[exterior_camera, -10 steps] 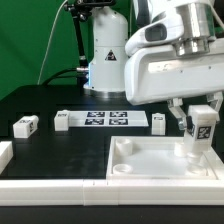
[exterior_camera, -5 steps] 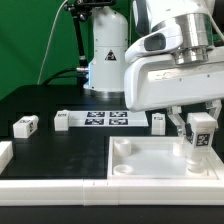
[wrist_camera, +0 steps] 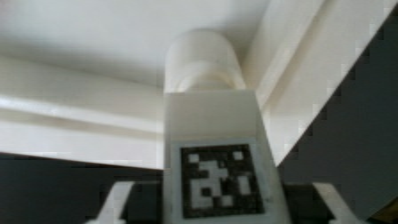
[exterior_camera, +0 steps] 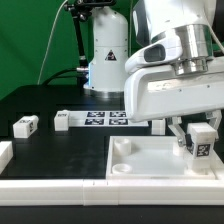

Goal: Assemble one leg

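Leg (exterior_camera: 200, 141) upright in hand (exterior_camera: 198, 134), at tray (exterior_camera: 150, 176) corner

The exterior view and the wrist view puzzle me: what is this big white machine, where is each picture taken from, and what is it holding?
The machine is a robot arm ending in a two-finger hand. The exterior view comes from a camera off the arm; the wrist view from a camera on its wrist, looking along the hand. The hand is shut on the leg, a small white peg with a black-and-white tag, held upright over a white square tray. Also on the black table: several other pegs and the marker board, a flat strip of tags.
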You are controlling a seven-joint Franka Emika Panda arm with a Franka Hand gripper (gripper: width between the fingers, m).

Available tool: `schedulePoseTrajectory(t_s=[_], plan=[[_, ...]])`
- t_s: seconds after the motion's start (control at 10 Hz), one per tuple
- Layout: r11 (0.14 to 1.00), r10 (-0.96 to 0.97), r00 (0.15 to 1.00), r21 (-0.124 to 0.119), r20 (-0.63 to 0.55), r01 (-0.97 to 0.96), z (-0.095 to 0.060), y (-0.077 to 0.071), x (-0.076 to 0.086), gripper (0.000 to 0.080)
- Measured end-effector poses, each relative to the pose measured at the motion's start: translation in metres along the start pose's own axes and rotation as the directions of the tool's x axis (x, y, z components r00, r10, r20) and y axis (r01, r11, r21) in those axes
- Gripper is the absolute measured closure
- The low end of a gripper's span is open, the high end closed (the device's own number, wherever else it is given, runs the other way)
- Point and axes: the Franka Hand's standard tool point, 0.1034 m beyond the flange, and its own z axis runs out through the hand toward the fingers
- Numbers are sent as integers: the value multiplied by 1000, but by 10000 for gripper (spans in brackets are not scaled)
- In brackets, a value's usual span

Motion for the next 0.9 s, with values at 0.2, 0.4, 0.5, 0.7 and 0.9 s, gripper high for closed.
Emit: schedulePoseTrajectory(t_s=[0.2,0.4,0.5,0.7,0.9], plan=[[1000,-4,1000,2,1,4,0,-4,0,508],[1000,-4,1000,2,1,4,0,-3,0,437],[1000,-4,1000,2,2,4,0,-3,-1,301],[1000,-4,1000,2,2,4,1,-3,-1,179],[1000,-4,1000,2,2,4,1,-3,-1,152]])
